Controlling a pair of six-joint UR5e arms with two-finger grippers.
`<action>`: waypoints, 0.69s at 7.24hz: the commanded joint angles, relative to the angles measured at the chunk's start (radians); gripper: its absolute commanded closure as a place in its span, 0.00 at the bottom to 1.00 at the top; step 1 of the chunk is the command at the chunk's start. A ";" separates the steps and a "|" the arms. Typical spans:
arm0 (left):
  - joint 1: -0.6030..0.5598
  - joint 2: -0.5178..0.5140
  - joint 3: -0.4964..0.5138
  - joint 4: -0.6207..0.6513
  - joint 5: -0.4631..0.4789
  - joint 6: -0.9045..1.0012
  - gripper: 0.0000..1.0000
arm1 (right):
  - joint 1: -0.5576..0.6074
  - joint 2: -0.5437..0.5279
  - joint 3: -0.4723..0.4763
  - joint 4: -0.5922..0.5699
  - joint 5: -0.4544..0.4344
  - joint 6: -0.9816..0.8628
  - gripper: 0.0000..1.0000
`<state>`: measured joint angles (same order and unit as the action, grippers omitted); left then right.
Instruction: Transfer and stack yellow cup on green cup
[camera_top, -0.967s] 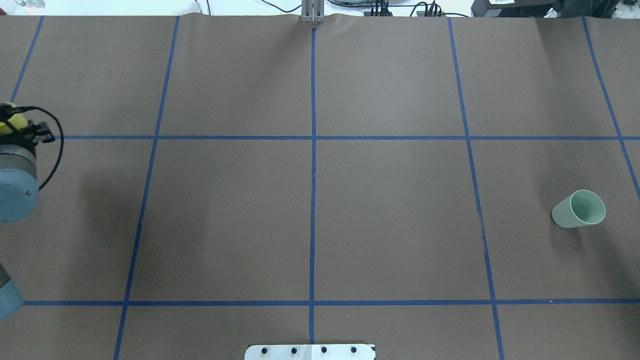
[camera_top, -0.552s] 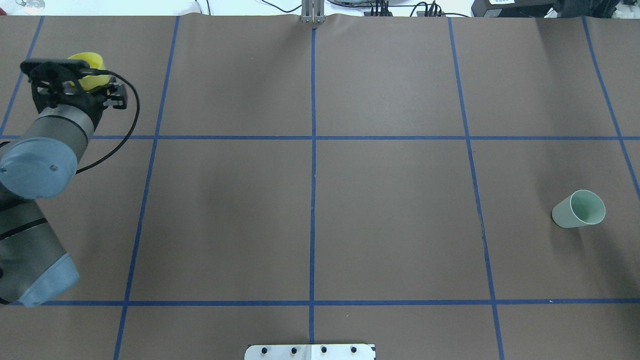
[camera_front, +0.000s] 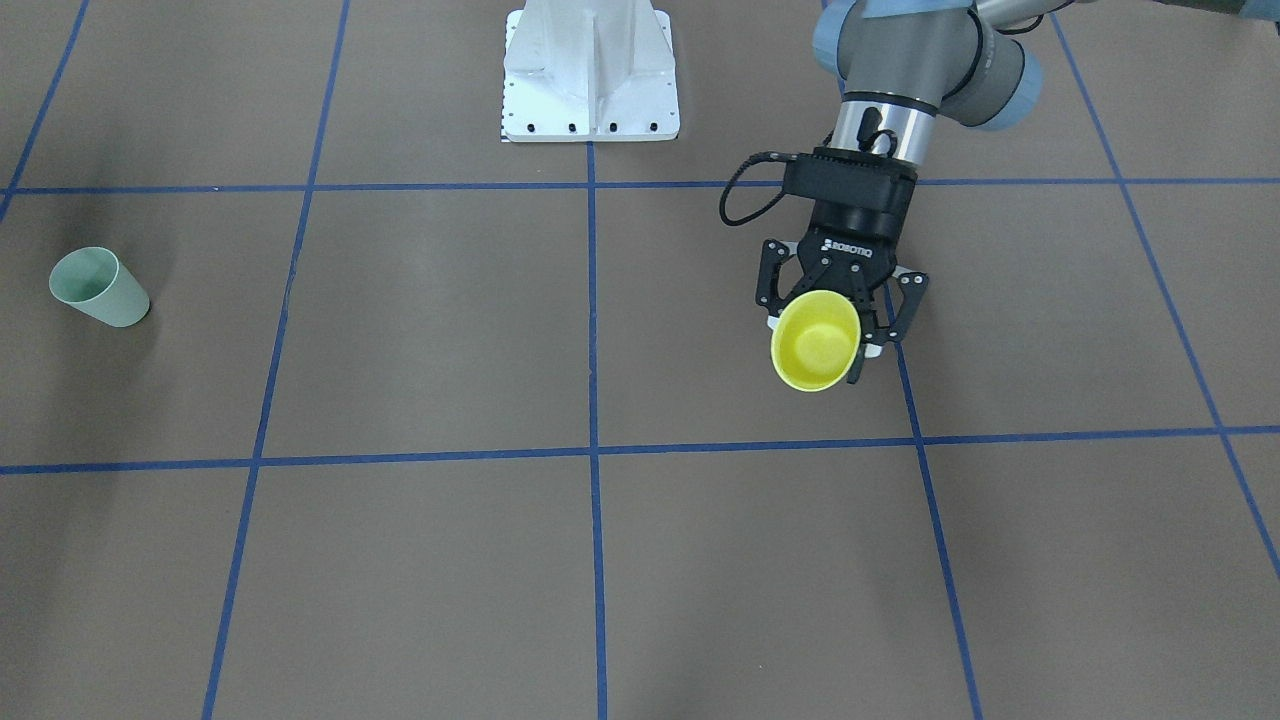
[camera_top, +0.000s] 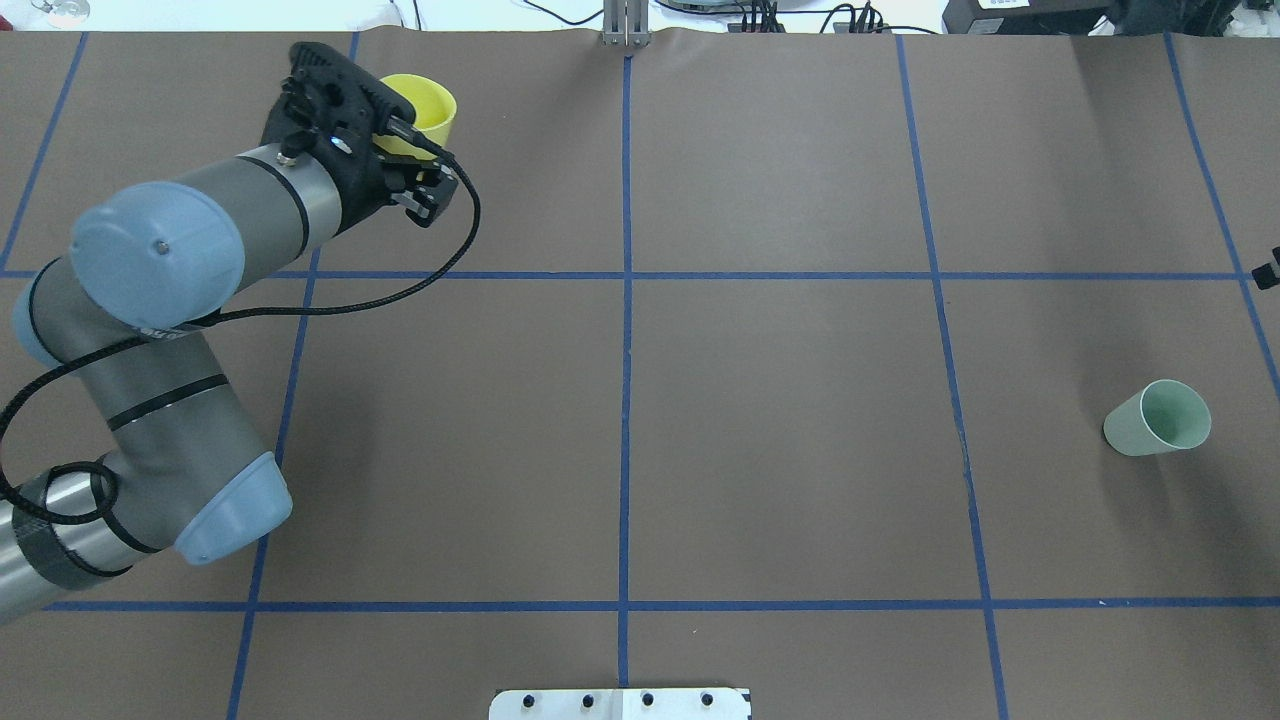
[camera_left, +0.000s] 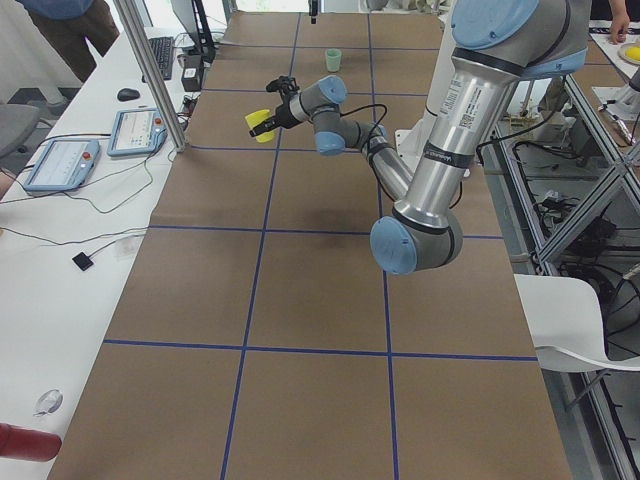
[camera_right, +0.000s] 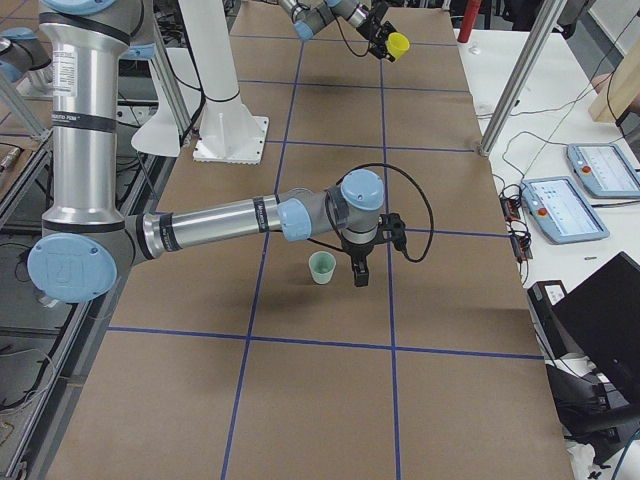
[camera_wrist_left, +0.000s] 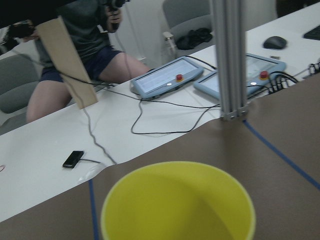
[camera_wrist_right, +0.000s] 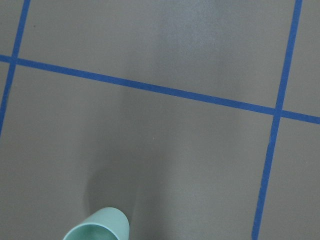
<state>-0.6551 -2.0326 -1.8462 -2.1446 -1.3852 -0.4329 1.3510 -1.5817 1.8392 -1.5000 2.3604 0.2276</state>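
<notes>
My left gripper (camera_front: 828, 330) is shut on the yellow cup (camera_front: 812, 345), held above the table with its mouth tipped away from my base. From overhead the yellow cup (camera_top: 428, 103) hangs over the far left part of the table. Its rim fills the bottom of the left wrist view (camera_wrist_left: 177, 200). The green cup (camera_top: 1158, 418) stands upright on the right side of the table, also seen as green cup (camera_front: 98, 287). My right gripper (camera_right: 358, 272) hangs close beside the green cup (camera_right: 321, 268); it is open. The green cup's rim (camera_wrist_right: 100, 227) shows at the bottom of the right wrist view.
Blue tape lines divide the brown table (camera_top: 780, 430) into squares. The white base plate (camera_front: 590, 70) sits at my side of the table. A metal post (camera_wrist_left: 230, 60), touch panels (camera_wrist_left: 167, 80), cables and a seated person (camera_wrist_left: 75, 55) lie beyond the far edge.
My left arm has swung in from the table's left edge, moving farther out and to the right with the yellow cup in its grip. The green cup has not moved.
</notes>
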 joint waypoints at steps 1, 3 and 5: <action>0.061 -0.069 0.059 -0.156 -0.147 0.056 1.00 | -0.016 0.078 -0.005 0.001 0.051 0.128 0.00; 0.118 -0.133 0.142 -0.302 -0.150 0.025 1.00 | -0.026 0.114 0.002 0.003 0.123 0.154 0.00; 0.181 -0.175 0.135 -0.337 -0.147 -0.084 1.00 | -0.053 0.166 0.014 0.003 0.151 0.310 0.00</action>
<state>-0.5078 -2.1820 -1.6928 -2.4501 -1.5307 -0.4600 1.3140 -1.4489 1.8453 -1.4974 2.4938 0.4480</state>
